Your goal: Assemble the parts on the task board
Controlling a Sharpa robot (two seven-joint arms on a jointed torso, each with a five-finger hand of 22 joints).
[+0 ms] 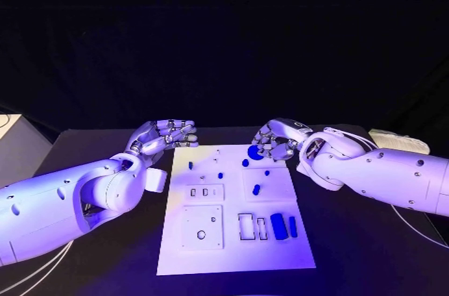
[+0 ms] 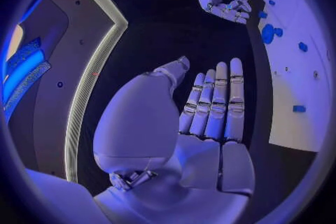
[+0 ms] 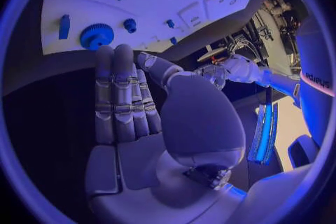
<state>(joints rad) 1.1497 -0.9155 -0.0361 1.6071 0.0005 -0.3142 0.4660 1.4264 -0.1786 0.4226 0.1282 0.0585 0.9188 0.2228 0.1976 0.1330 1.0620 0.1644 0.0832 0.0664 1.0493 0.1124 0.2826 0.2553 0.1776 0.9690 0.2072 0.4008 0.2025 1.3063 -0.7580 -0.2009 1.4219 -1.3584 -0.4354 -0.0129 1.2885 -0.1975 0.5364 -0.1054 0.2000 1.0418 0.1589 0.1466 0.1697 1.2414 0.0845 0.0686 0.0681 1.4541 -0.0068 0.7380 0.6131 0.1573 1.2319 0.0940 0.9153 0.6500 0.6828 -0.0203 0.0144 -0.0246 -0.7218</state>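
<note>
The board (image 1: 234, 244) fills the lower centre of the frame. Above it, the right hand (image 1: 277, 142), fingers curled and holding nothing, hovers just beside the blue gear (image 1: 254, 151). The left hand (image 1: 167, 135) is spread at the board's upper-left corner.

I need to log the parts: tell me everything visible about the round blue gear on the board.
The gear is a round blue disc with a toothed, ridged rim and a raised hub; it looks like plastic. It lies flat near the far edge of the white task board. The right hand hovers beside it, fingers curled, holding nothing; contact cannot be told.
</note>
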